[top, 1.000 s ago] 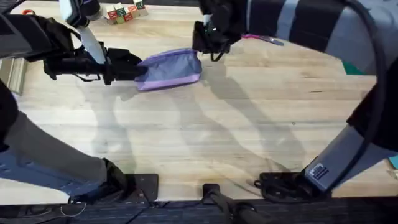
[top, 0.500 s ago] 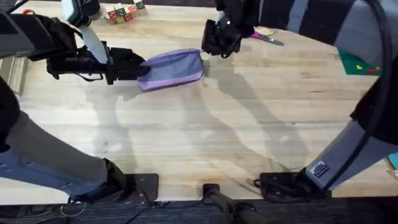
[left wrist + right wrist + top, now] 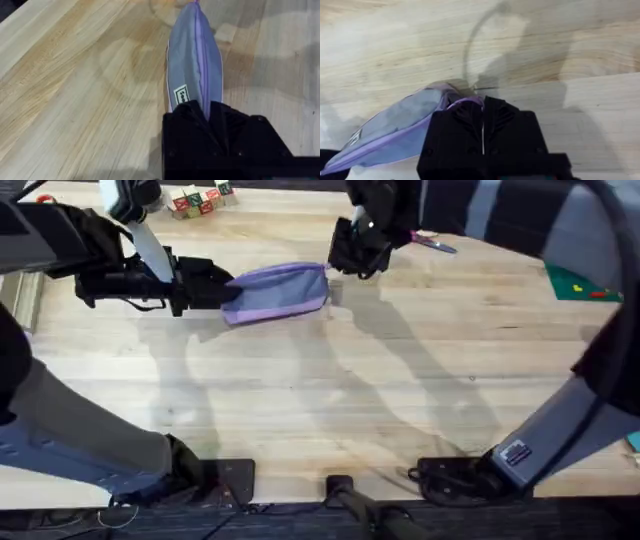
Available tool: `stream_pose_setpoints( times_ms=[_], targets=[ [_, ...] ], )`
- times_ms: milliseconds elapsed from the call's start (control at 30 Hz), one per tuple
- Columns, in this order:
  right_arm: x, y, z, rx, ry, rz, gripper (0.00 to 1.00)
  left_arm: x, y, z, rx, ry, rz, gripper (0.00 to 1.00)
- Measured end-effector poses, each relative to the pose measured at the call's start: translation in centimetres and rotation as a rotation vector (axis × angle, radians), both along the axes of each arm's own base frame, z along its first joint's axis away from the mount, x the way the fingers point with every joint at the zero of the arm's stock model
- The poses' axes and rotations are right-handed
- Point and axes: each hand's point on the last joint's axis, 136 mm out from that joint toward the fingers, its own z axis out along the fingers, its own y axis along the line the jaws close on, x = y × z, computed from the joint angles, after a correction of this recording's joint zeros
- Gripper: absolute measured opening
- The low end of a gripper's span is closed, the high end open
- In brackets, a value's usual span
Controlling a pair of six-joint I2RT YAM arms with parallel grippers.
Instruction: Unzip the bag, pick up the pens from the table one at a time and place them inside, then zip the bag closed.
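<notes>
Left end effector (image 3: 222, 288) is clamped on the near end of the bag (image 3: 278, 290), as the left wrist view confirms: the black fingers (image 3: 220, 125) pinch the grey and lavender fabric where the zipper line runs in. Right end effector (image 3: 338, 268) sits at the opposite end of the bag, fingers drawn together at the lavender tip, apparently on the zipper pull; the pull itself cannot be made out. The bag lies on the desk (image 3: 330, 400), towards its far side, stretched between the two arms. The zipper appears closed along the length seen from the left wrist.

Judgement: zipping the bag closed is the step in hand. No pen is identifiable on the desk. Scissors (image 3: 432, 243) lie beyond the right arm, coloured blocks (image 3: 198, 200) at the far left.

Risks: if the right end effector holds fabric rather than the pull, drawing along the bag would drag or lift it instead of closing it. A weak left hold would let the bag slide. Slack fabric may jam the slider.
</notes>
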Motion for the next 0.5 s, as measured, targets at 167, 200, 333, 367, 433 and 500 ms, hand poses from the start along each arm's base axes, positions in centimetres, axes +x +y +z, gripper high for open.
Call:
stream_pose_setpoints(
  times_ms=[167,200,333,367,433,500],
  targets=[
    [1.1,-3.9,3.1,-0.062,-0.085,-0.098,0.676,0.0,0.5,-0.2,0.010,0.005,0.013,0.042],
    [1.2,-4.8,3.8,-0.068,-0.096,-0.117,0.806,0.0,0.6,-0.2,0.012,0.006,0.015,0.042],
    [0.6,-6.3,7.4,-0.068,-0.153,-0.131,0.994,0.0,0.6,-0.2,0.012,0.007,0.017,0.042],
    [0.2,-6.1,8.4,-0.063,-0.170,-0.119,0.995,0.0,0.6,-0.2,0.012,0.007,0.017,0.042],
    [-0.5,-5.3,10.5,-0.053,-0.218,-0.071,0.996,0.0,0.6,-0.2,0.012,0.007,0.017,0.042],
    [-1.3,-4.4,12.3,-0.056,-0.259,-0.007,0.996,0.0,0.6,-0.2,0.012,0.007,0.017,0.042]
  ],
)
